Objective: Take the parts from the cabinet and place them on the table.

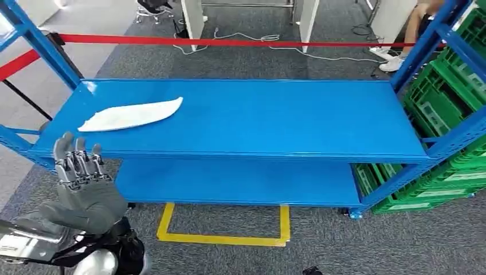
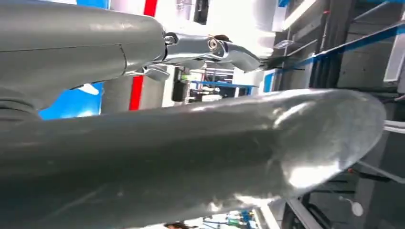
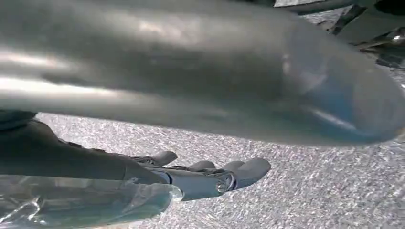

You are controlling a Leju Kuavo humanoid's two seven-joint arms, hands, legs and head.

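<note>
On the top shelf [image 1: 258, 120] of the blue rack [image 1: 424, 63], at about 10 o'clock from the shelf's middle, you see the part [image 1: 130, 115]: a flat white bagged piece, long and pointed at its right end, lying alone with bare blue around it. At 7 o'clock in your head view the left hand [image 1: 80, 172] is raised in front of the shelf's near edge, fingers upright and apart, nothing in them. It stands short of the part and does not touch it; the part lies at roughly 1 o'clock from that hand. Your left wrist view shows the thick grey thumb [image 2: 248, 143] across the frame and a metal finger [image 2: 224, 50] stretched out beyond it, closed on nothing. Your right wrist view shows the right hand [image 3: 205, 174] over speckled grey carpet [image 3: 310, 191], fingers extended side by side and holding nothing. Behind the rack, at 12 o'clock, a red tape [image 1: 229, 41] runs across. Green crates [image 1: 453, 97] are stacked at 3 o'clock, and yellow floor marking [image 1: 223, 238] sits at 6 o'clock under the lower shelf [image 1: 235, 180].
</note>
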